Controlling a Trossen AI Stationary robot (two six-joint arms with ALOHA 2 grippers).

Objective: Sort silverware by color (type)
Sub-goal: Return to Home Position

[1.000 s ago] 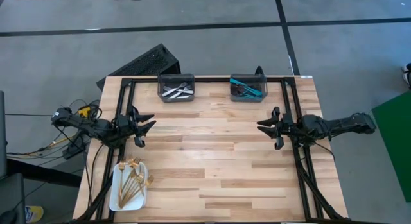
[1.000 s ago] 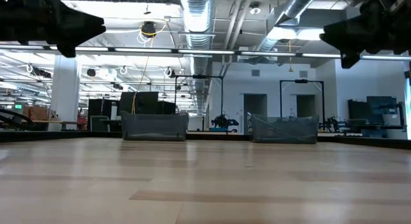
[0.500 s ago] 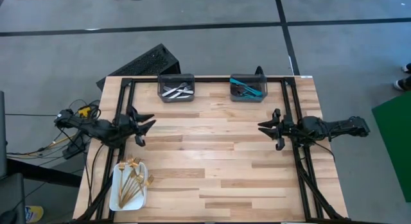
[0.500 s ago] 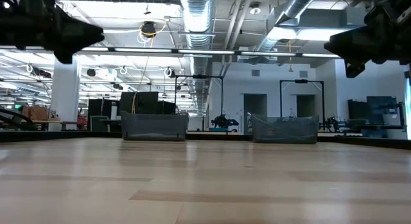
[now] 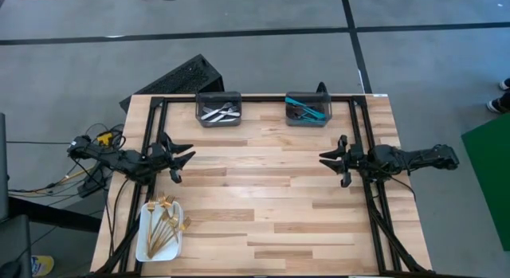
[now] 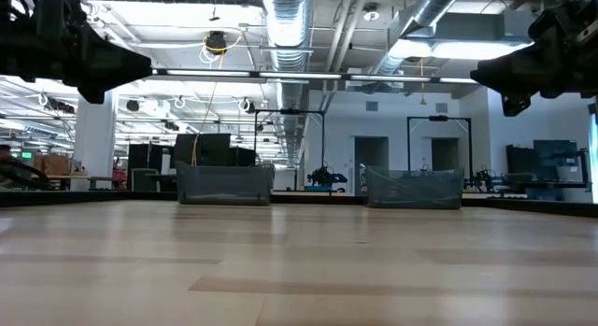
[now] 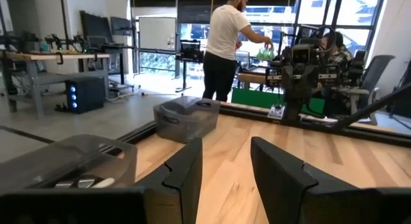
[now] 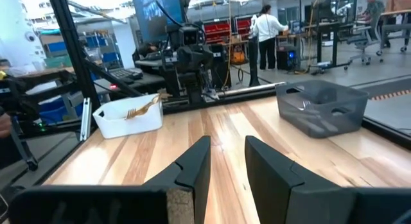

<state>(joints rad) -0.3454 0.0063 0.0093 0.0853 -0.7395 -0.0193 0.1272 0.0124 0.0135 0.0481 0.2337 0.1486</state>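
Note:
The gold forks (image 5: 162,224) lie in a white tray (image 5: 146,248) at the table's near left corner; the right wrist view also shows these forks (image 8: 142,108). Silver pieces (image 5: 220,112) sit in the left dark bin and turquoise-handled ones (image 5: 307,111) in the right bin, both at the far edge. My left gripper (image 5: 182,157) hovers open above the table's left side, just beyond the tray. My right gripper (image 5: 330,158) hovers open above the right side. They face each other. In the wrist views, the left gripper (image 7: 226,169) and the right gripper (image 8: 227,163) hold nothing.
Bare wood spans the middle of the table (image 5: 263,190) between the arms. A black frame (image 5: 151,119) runs along the table's left, far and right edges. A keyboard-like dark object (image 5: 179,79) lies on the floor beyond the far left corner. People stand in the room beyond (image 7: 221,41).
Both grippers have sunk a little toward the table, staying open and facing each other. Nothing on the table has moved.

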